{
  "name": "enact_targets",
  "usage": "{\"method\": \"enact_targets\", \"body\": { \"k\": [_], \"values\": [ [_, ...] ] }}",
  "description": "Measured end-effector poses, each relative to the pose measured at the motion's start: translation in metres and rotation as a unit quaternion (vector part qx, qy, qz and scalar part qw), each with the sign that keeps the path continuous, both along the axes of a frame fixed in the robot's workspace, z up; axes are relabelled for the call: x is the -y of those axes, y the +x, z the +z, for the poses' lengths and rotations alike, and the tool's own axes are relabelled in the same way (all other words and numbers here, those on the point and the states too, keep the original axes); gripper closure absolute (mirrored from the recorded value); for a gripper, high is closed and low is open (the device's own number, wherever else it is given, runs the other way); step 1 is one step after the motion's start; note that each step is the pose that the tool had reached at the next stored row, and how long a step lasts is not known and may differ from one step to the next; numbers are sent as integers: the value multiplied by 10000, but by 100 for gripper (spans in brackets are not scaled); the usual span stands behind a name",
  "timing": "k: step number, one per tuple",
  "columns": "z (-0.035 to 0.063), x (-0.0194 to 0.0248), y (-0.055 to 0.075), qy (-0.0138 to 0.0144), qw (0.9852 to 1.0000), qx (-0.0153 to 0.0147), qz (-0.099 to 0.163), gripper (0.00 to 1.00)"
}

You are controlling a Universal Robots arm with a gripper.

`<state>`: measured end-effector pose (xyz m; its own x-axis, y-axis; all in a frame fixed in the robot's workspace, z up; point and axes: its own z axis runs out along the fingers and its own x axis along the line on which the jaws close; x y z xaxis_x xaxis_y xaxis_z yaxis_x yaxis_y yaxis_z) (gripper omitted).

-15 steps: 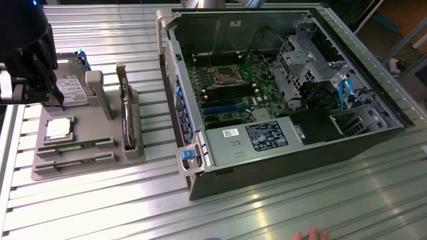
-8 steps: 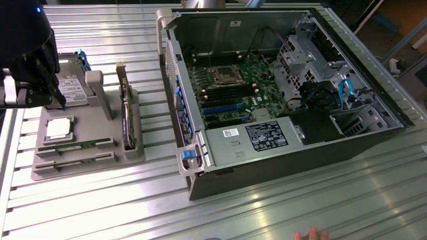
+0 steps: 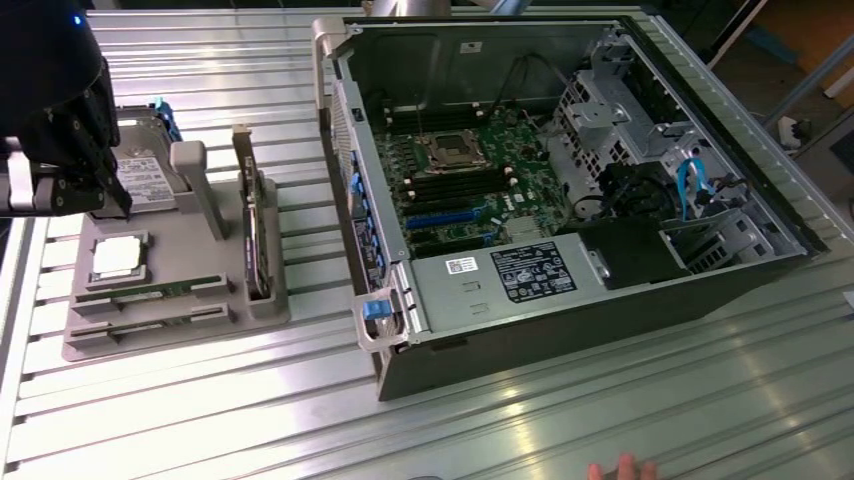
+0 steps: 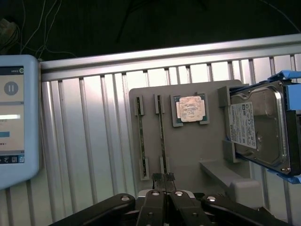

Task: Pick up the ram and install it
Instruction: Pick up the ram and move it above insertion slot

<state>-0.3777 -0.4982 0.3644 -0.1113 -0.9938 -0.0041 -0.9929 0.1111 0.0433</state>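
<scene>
Two ram sticks stand on edge in slots of a grey holder tray [image 4: 197, 150]: one ram stick [image 4: 161, 127] and a second ram stick [image 4: 139, 136] beside it. In the exterior view they sit at the tray's near end, ram [image 3: 150, 292] and ram [image 3: 144, 321]. My gripper [image 4: 163, 178] is shut with nothing between its fingers. It hangs above the tray, its tips in line with the end of the nearer stick and apart from it. In the exterior view the gripper [image 3: 118, 205] is over the tray's far part, at the exterior view's left.
The tray also holds a silver processor chip [image 4: 190, 108], a hard drive [image 4: 261, 127] in a blue carrier and an upright expansion card [image 3: 254, 235]. An open computer case [image 3: 534, 200] with its motherboard lies at the exterior view's right. A tablet [image 4: 14, 117] lies nearby. A hand [image 3: 621, 468] shows at the table's near edge.
</scene>
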Motion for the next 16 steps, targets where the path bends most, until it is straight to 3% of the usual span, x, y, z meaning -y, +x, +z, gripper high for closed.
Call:
{"method": "enact_targets", "body": {
  "k": [3, 6, 9, 10, 13, 16],
  "values": [
    [0, 0, 0, 0, 10000, 0, 0, 89],
    [0, 0, 0, 0, 10000, 0, 0, 76],
    [0, 0, 0, 0, 9999, 0, 107, 76],
    [-64, 4, 0, 0, 9999, 0, 108, 76],
    [-449, 53, 0, 0, 9999, -1, 141, 76],
    [-751, 140, 0, 1, 9998, -7, 174, 76]
  ]
}}
